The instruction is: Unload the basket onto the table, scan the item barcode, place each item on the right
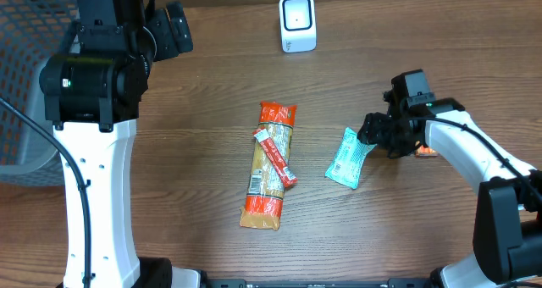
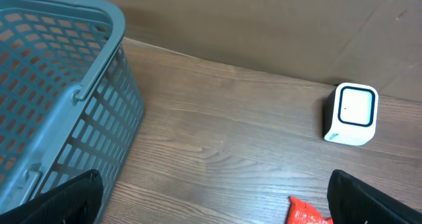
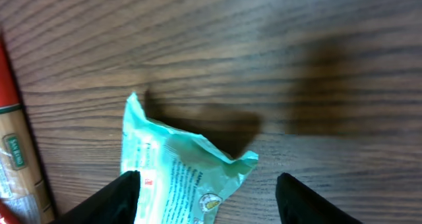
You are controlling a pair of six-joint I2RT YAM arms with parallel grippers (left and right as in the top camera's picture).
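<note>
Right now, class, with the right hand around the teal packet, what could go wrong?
1. The right hand straddles only the packet's crinkled end; the film may slip or fold on closing.
2. It lies flat on the table, so the hand might scrape wood.
3. The scanner is far off; the barcode may end up turned away.

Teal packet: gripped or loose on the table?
Loose. Packet lies on the table; right pincer straddles it, fingers apart, gap at one side.
</note>
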